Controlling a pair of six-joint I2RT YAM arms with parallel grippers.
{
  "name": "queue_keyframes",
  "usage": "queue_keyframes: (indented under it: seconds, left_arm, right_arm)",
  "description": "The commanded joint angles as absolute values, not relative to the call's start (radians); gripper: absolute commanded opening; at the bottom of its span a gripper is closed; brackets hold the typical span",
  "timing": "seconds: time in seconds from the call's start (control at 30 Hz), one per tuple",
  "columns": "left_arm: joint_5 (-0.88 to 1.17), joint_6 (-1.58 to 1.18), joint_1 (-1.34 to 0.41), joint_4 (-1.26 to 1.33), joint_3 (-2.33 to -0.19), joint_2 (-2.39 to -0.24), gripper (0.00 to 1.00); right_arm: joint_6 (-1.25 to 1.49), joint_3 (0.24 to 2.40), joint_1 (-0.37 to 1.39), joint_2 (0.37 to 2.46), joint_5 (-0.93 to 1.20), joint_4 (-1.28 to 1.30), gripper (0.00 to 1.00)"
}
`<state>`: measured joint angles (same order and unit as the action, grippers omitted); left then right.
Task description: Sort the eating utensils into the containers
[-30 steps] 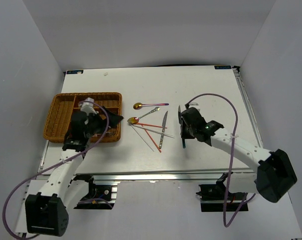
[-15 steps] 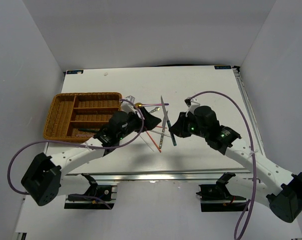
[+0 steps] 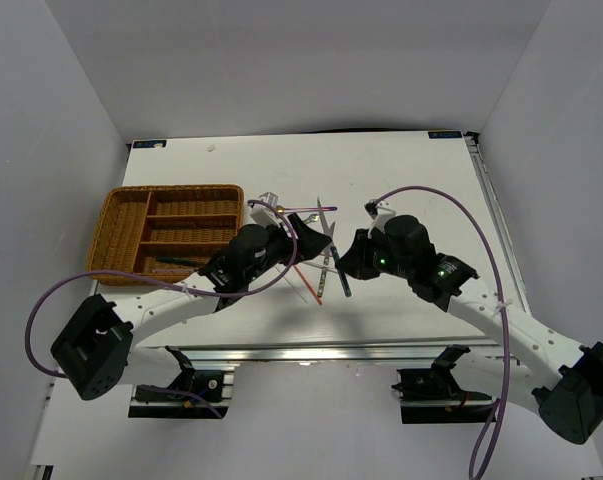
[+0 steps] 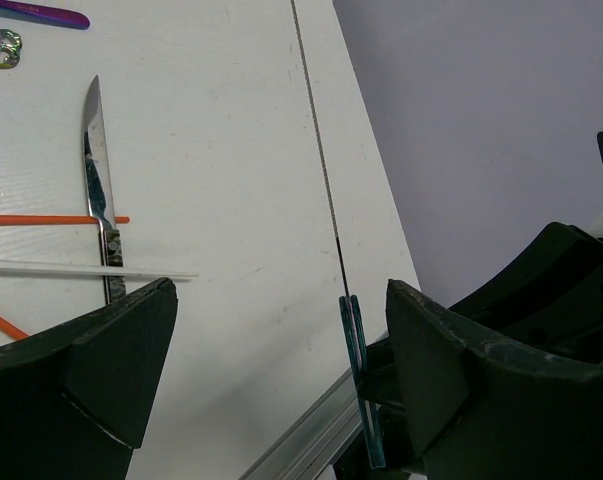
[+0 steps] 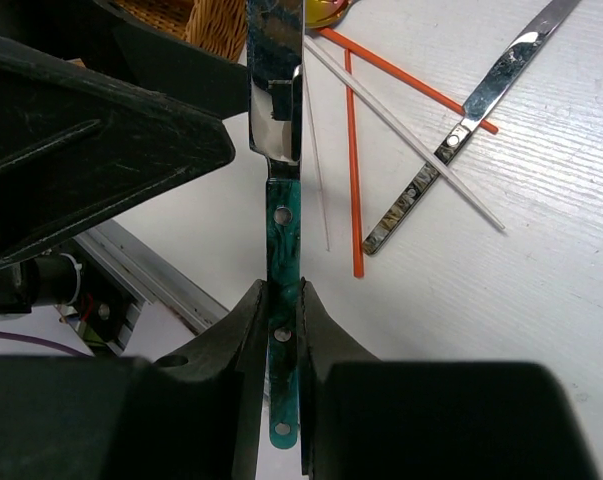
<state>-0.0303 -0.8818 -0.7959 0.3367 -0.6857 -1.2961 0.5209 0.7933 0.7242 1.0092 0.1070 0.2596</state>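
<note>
My right gripper point(image 3: 347, 264) point(image 5: 283, 300) is shut on the green handle of a knife point(image 3: 326, 213) point(image 5: 278, 150) and holds it above the table, blade pointing away. My left gripper point(image 3: 314, 240) point(image 4: 279, 300) is open around that knife point(image 4: 358, 380), which shows edge-on near its right finger point(image 4: 481, 380). On the table lie another knife with a mottled handle point(image 4: 99, 180) point(image 5: 461, 130), orange chopsticks point(image 5: 351, 150), a white chopstick point(image 5: 401, 110) and a purple-handled gold spoon point(image 3: 299, 209). The wicker tray point(image 3: 111, 235) sits at the left, with a dark utensil point(image 3: 176, 262) in its near slot.
The table's near metal edge point(image 4: 301, 450) runs just below both grippers. Both arms' purple cables point(image 3: 451, 205) arc over the table. White walls stand around the table.
My left arm has swung right from over the tray to the middle of the table. My right arm has lifted the green-handled knife and carried it left, between the open left jaws.
</note>
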Motion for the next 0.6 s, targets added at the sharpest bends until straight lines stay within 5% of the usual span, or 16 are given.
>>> queue_keyframes:
  seconds: [0.0,0.27,0.37,0.4,0.47,0.57]
  left_arm:
    - [-0.055,-0.887,-0.802,0.353,-0.716,-1.265,0.94]
    - [-0.048,-0.919,-0.802,0.391,-0.749,-1.304,0.92]
    - [-0.043,-0.927,-0.802,0.405,-0.758,-1.296,0.73]
    - [-0.041,-0.928,-0.802,0.406,-0.759,-1.295,0.51]
    - [-0.032,-0.930,-0.802,0.397,-0.767,-1.292,0.31]
    - [-0.026,-0.928,-0.802,0.374,-0.773,-1.289,0.21]
  right_arm:
    - [0.519,0.818,0.733,1.014,0.144,0.195,0.00]
    - [0.471,0.825,0.815,1.035,0.155,0.140,0.00]
    - [0.462,0.833,0.819,1.049,0.160,0.127,0.00]
    - [0.462,0.838,0.819,1.051,0.161,0.127,0.00]
    - [0.450,0.838,0.821,1.054,0.167,0.118,0.00]
    - [0.442,0.835,0.819,1.037,0.149,0.114,0.00]
